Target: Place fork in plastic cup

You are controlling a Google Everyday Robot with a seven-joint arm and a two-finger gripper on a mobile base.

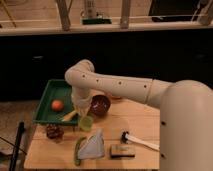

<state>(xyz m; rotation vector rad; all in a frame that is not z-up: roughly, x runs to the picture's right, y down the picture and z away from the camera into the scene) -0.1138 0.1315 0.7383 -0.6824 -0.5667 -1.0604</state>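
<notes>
Directly above the small light-green translucent plastic cup [86, 123], beside the dark reddish-brown bowl [100, 105], hangs the gripper [82, 106]; finger state: cannot tell.

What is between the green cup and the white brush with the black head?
In the camera view, bare wooden table lies between the plastic cup and the brush. The gripper hangs just above the cup.

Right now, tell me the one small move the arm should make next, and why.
Probably a short, straight descent. The end effector hangs just above the plastic cup, beside the brown bowl and the green tray. I cannot make out the fork, so lower slowly and release only once it is inside the rim.
</notes>
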